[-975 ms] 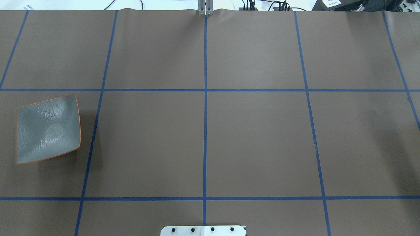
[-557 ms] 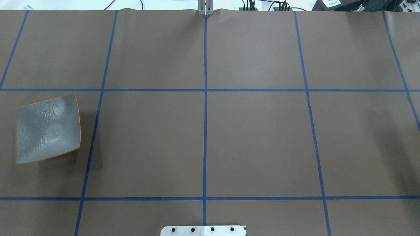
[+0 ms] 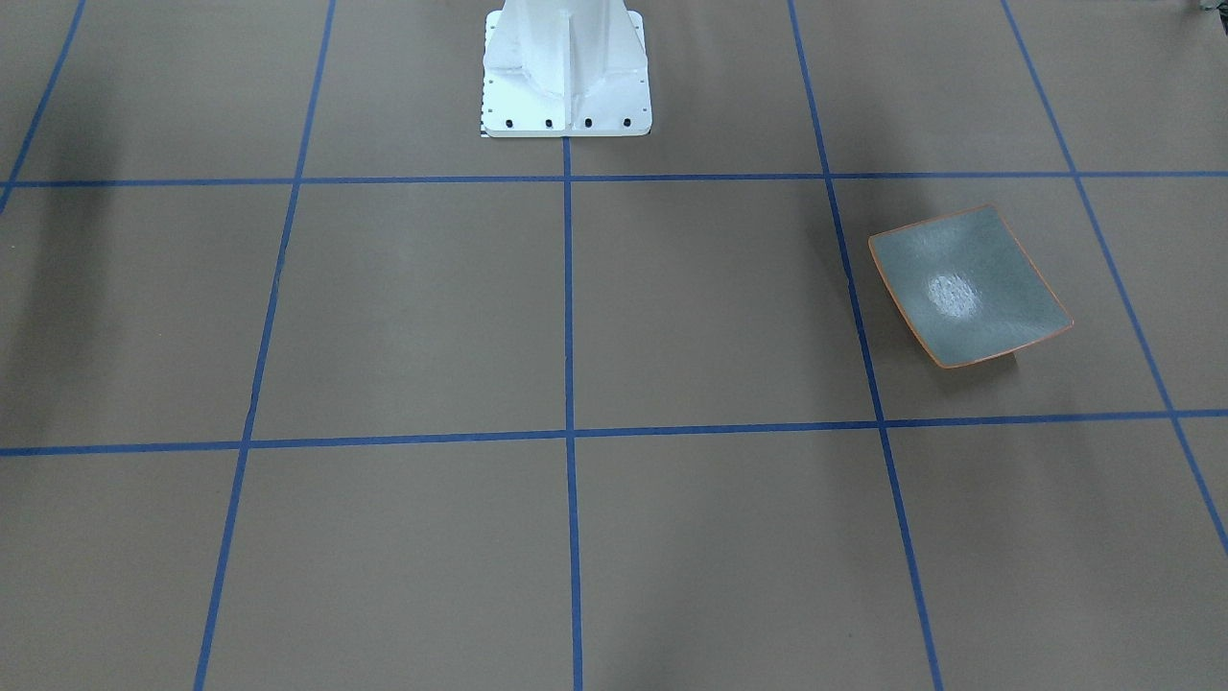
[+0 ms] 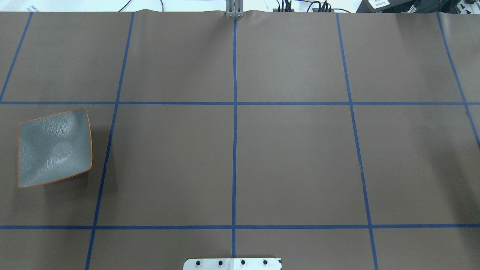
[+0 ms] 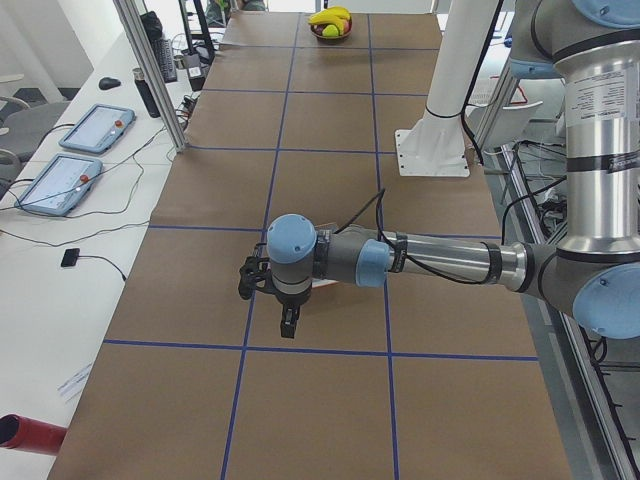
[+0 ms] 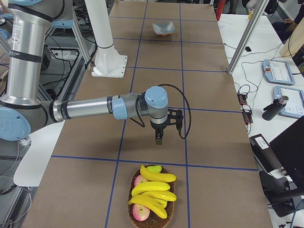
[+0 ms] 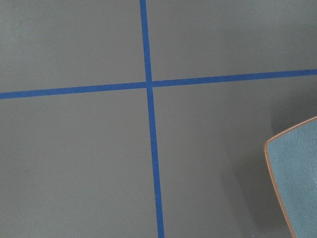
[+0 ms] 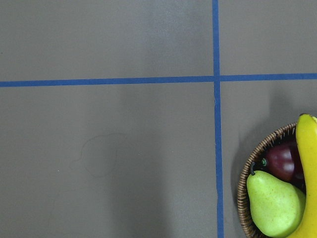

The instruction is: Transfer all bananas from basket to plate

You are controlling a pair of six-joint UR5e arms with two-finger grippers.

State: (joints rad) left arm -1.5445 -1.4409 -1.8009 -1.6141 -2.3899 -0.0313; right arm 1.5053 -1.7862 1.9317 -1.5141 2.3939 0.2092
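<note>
The grey-green plate (image 4: 54, 148) with its orange rim lies bare at the table's left end, also seen as the plate (image 3: 969, 288), the plate (image 6: 164, 28) and a corner of the plate (image 7: 302, 173). Several yellow bananas (image 6: 152, 190) lie in the wicker basket (image 6: 129, 199) at the table's right end. One banana (image 8: 309, 168) shows at the right wrist view's edge. My left gripper (image 5: 288, 325) hangs over the table near the plate. My right gripper (image 6: 158, 138) hangs just short of the basket. I cannot tell whether either is open or shut.
A green pear (image 8: 275, 203) and a dark red fruit (image 8: 282, 161) share the basket (image 8: 246, 178), with apples (image 6: 141, 211) under the bananas. The white robot base (image 3: 566, 67) stands mid-table. Tablets (image 5: 95, 128) and cables lie on the side desk.
</note>
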